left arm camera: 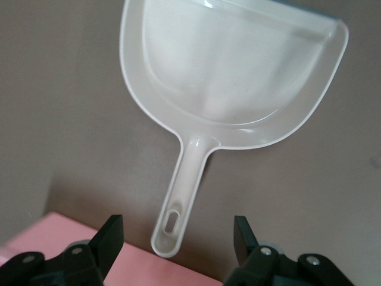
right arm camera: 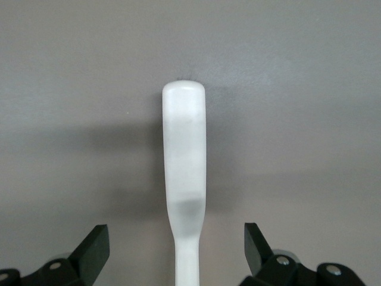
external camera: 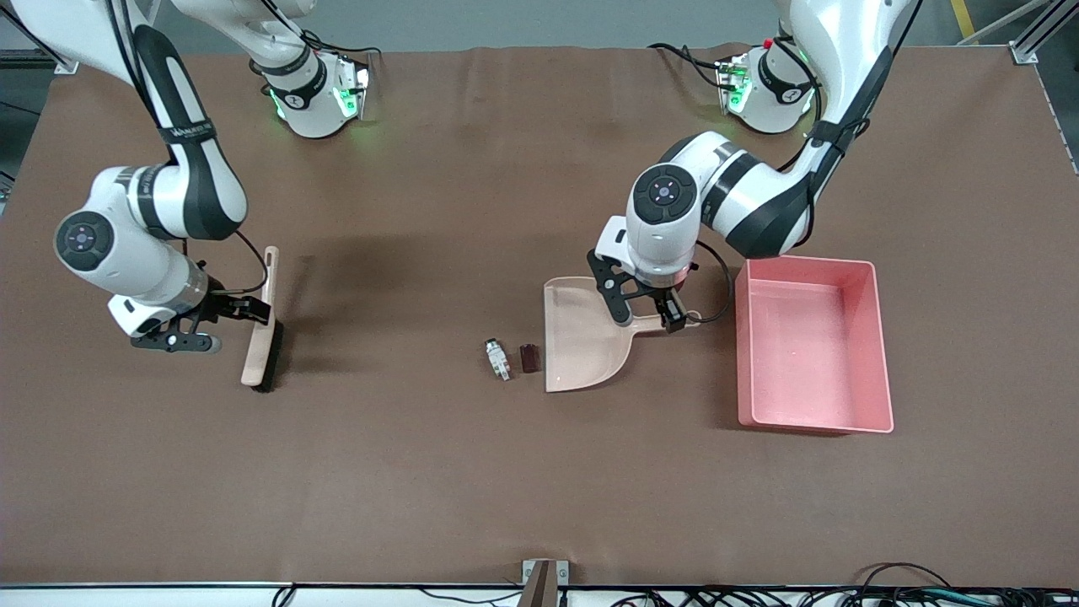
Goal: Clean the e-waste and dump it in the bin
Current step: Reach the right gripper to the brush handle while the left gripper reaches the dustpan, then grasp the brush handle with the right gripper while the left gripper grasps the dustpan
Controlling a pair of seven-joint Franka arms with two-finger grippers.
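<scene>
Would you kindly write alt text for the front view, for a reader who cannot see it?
Two white robot arms reach over a brown table: the left end effector hangs open over the handle of a beige dustpan, and the right end effector is open by a beige brush. Two small e-waste pieces lie beside the dustpan's mouth, with a pink bin toward the left arm's end.

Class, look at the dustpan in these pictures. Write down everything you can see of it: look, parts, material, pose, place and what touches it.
The dustpan is a pale beige scoop that looks like smooth plastic, with a raised curved rim, a wide flat mouth and a thin handle ending in a small slot. It lies flat on the brown table, empty, mouth toward the right arm's end, handle toward the pink bin. The dark block lies just at its mouth. The left gripper hangs open over the handle, fingers either side, not gripping it.
</scene>
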